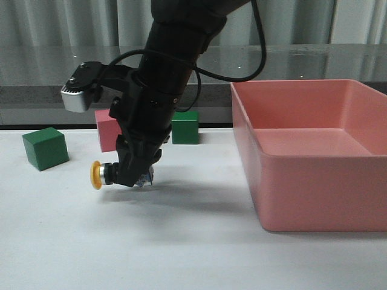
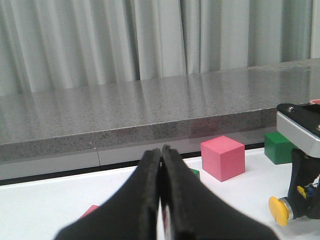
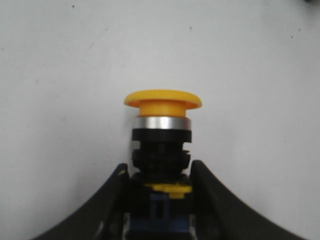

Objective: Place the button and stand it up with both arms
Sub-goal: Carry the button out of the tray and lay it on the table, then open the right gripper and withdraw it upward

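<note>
The button (image 1: 106, 174) has a yellow cap, silver collar and black body. My right gripper (image 1: 134, 175) is opening around its black and blue base and the button is sideways, cap pointing left, close over the white table. In the right wrist view the button (image 3: 162, 125) sticks out from between the fingers of the right gripper (image 3: 160, 167). My left gripper (image 2: 161, 150) is shut and empty, its fingers pressed together; it does not show in the front view. The left wrist view shows the button (image 2: 278, 210) and right gripper (image 2: 305, 200) off to one side.
A large pink bin (image 1: 314, 151) stands at the right. A green cube (image 1: 45, 148) sits at the left, a pink cube (image 1: 107, 130) and another green cube (image 1: 185, 127) behind the right arm. A grey ledge runs along the back.
</note>
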Tool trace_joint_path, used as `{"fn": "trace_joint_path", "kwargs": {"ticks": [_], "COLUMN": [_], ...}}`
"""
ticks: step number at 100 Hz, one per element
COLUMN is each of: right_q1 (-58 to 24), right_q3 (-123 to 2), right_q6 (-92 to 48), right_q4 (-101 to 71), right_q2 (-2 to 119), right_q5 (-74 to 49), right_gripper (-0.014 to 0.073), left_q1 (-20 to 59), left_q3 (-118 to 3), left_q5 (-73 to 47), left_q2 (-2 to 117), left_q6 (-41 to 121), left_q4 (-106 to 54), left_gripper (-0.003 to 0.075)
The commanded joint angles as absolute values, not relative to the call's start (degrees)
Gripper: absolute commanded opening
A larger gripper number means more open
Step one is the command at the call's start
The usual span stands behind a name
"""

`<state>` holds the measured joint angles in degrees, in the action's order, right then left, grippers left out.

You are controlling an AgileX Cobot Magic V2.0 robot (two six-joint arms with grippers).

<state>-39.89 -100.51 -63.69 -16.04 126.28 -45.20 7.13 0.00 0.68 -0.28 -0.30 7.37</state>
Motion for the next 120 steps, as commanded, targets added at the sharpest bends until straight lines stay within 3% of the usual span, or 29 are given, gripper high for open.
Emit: {"fn": "trace_joint_path", "kwargs": {"ticks": [1,13,35,42,49,66,91,120], "right_q1": [-39.8,-39.7,-39.7,-39.6,-39.4,-36.7,-27.2,-15.9], "right_q3": [-102.4,-102.4,-103.3,-104.3,-105.6,-107.2,-105.9,-85.9], "right_q6": [-64.3,-64.3,-63.4,-61.1,-57.2,-47.0,-29.3,-19.5], "right_q4": [-17.5,-17.5,-17.4,-17.4,-17.4,-15.5,-14.1,-12.3], "right_q2": [122.5,122.5,119.8,117.4,114.5,106.9,96.5,76.0], "right_q5": [-43.8,-43.3,-46.7,-49.7,-53.2,-59.7,-64.3,-47.3], "right_gripper": [0.0419,0.0545,0.0538,0.0489,0.0384,-0.0071,-0.0061,-0.0061], "left_q1": [6.9,6.9,6.9,6.9,6.9,6.9,6.9,6.9], "left_q3": [2.6,2.6,2.6,2.6,2.6,2.6,2.6,2.6], "left_q5": [5.2,5.2,5.2,5.2,5.2,5.2,5.2,5.2], "left_q2": [-2.0,-2.0,-2.0,-2.0,-2.0,-2.0,-2.0,-2.0], "left_q6": [-0.9,-0.9,-0.9,-0.9,-0.9,-0.9,-0.9,-0.9], "left_q4": [6.9,6.9,6.9,6.9,6.9,6.9,6.9,6.9], "left_gripper": [-0.0020,-0.0020,-0.0020,-0.0020,-0.0020,-0.0020,-0.0020,-0.0020]}}
